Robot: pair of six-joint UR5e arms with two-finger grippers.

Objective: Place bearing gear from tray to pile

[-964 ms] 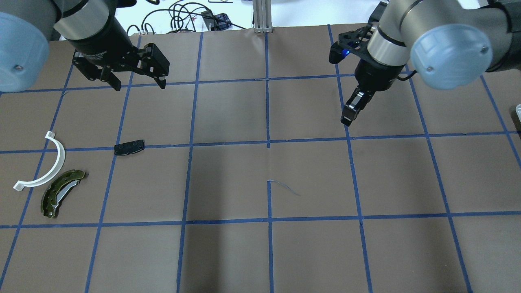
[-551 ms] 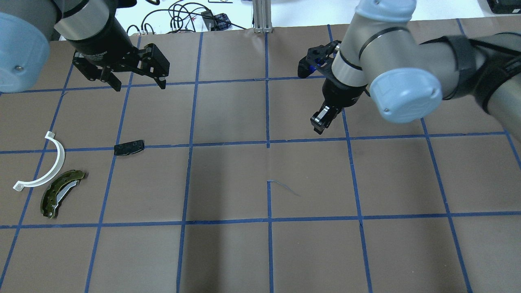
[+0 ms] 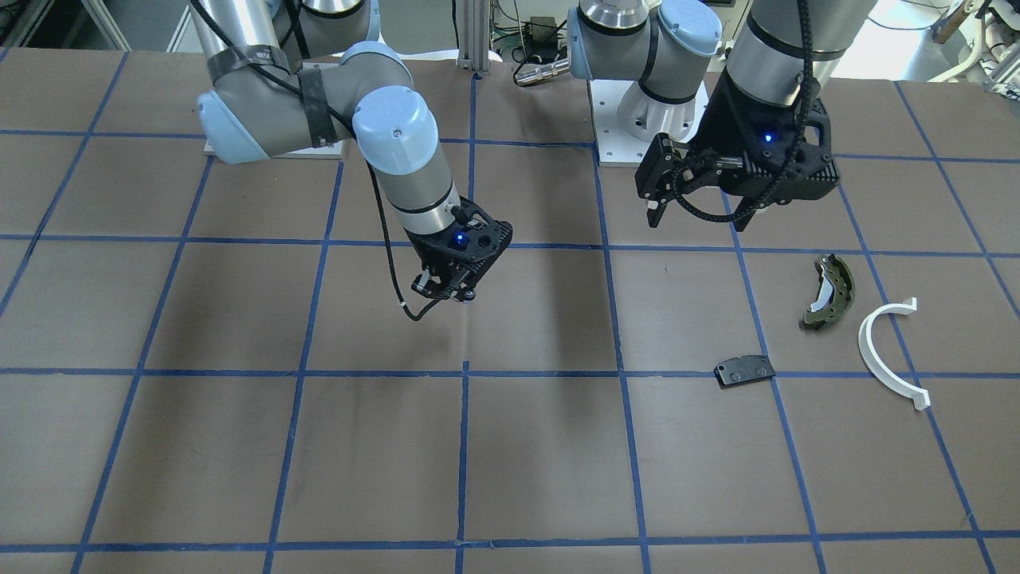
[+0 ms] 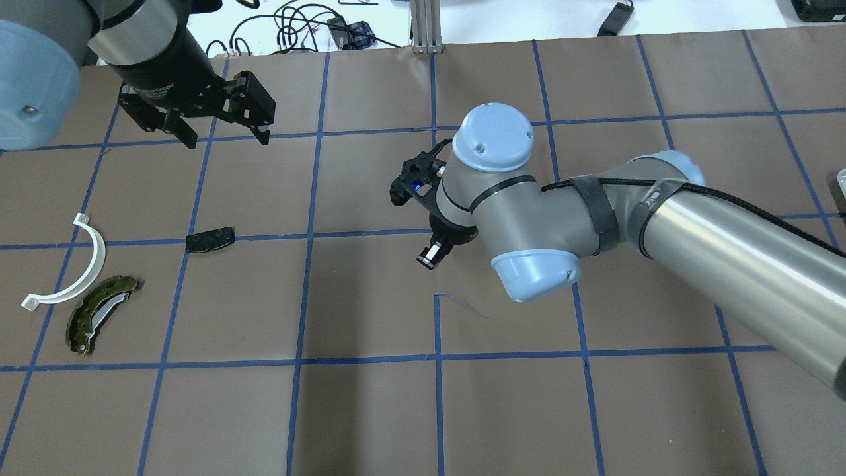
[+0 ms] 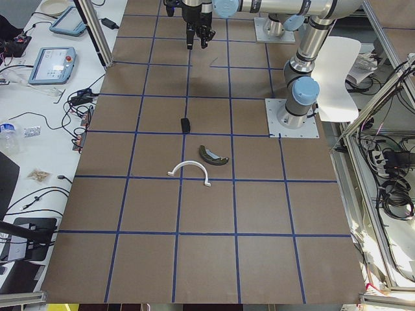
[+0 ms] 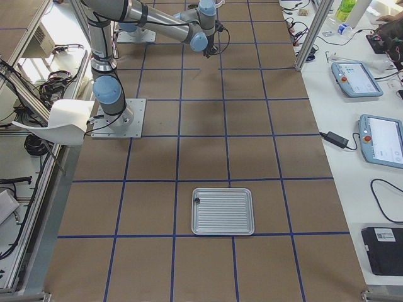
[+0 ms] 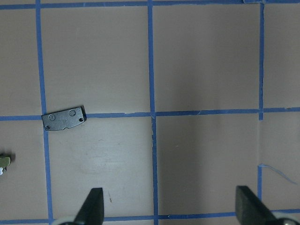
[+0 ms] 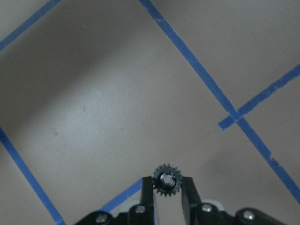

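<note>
My right gripper (image 4: 429,258) is shut on a small black toothed bearing gear (image 8: 167,180), held between its fingertips above the middle of the table. It also shows in the front view (image 3: 454,293). The pile lies at the table's left: an olive-green brake shoe (image 4: 99,314), a white half-ring (image 4: 73,268) and a flat black plate (image 4: 210,239). My left gripper (image 4: 225,135) is open and empty, hovering behind the pile. Its wrist view shows the black plate (image 7: 63,119) below it.
The ribbed metal tray (image 6: 223,211) sits at the table's right end, with one small dark part (image 6: 197,201) at its corner. Blue tape lines grid the brown table cover. Cables lie beyond the far edge (image 4: 297,26).
My right arm has swung left with the gear, from the right half of the table to the middle. The left arm has not moved.
</note>
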